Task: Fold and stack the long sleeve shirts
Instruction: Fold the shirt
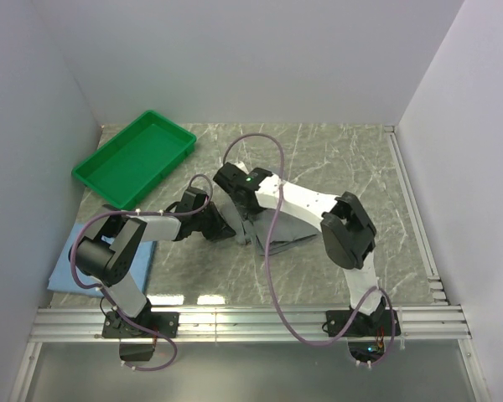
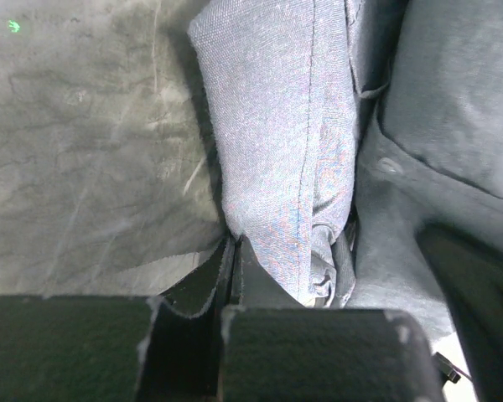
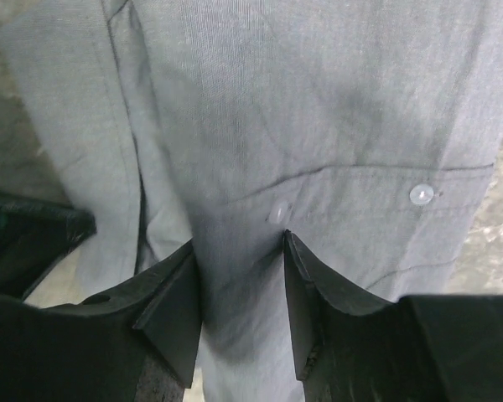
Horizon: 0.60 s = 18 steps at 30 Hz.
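Note:
The grey shirt (image 1: 289,228) lies partly folded in the middle of the table, mostly under the right arm. My left gripper (image 1: 226,228) is at its left edge. In the left wrist view the left gripper (image 2: 233,239) is shut, and a raised fold of the grey shirt (image 2: 277,126) tapers into its tips. My right gripper (image 3: 239,239) stands open low over the grey shirt (image 3: 318,109), with cloth and a white button (image 3: 279,211) between its spread fingers. The right gripper (image 1: 245,230) sits close beside the left one. The light blue shirt (image 1: 67,264) lies folded at the near left, partly under the left arm.
A green plastic tray (image 1: 136,157) stands at the back left. White walls close in the left, back and right sides. A metal rail (image 1: 251,322) runs along the near edge by the arm bases. Purple cables loop over both arms.

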Each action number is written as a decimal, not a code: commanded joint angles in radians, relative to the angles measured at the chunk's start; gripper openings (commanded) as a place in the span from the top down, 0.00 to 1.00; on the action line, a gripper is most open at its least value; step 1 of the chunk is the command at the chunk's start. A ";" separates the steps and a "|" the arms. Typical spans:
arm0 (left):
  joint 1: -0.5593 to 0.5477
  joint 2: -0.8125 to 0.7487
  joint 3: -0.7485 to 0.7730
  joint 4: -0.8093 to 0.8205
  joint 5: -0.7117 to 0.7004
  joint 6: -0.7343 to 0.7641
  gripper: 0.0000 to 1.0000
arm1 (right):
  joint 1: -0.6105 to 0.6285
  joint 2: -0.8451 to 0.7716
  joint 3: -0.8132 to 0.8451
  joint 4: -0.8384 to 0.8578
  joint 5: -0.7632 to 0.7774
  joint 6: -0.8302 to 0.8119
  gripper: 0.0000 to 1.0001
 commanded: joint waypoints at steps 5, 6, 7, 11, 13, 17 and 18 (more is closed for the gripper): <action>-0.006 -0.026 -0.002 -0.012 -0.034 0.007 1.00 | -0.012 -0.215 -0.067 0.114 -0.168 0.035 0.52; -0.007 -0.035 0.001 -0.017 -0.042 0.007 1.00 | -0.018 -0.252 -0.074 0.124 -0.174 0.038 0.52; -0.006 -0.040 0.005 -0.027 -0.043 0.009 0.99 | -0.032 -0.271 -0.085 0.133 -0.185 0.047 0.52; -0.004 -0.078 0.015 -0.070 -0.074 0.010 0.94 | -0.087 -0.381 -0.184 0.195 -0.205 0.087 0.53; -0.004 -0.117 0.020 -0.098 -0.106 0.017 0.89 | -0.122 -0.422 -0.243 0.229 -0.278 0.113 0.54; -0.003 -0.196 0.035 -0.196 -0.175 0.038 0.61 | -0.223 -0.527 -0.459 0.393 -0.476 0.163 0.55; -0.001 -0.234 0.041 -0.233 -0.187 0.043 0.55 | -0.240 -0.567 -0.499 0.430 -0.517 0.188 0.55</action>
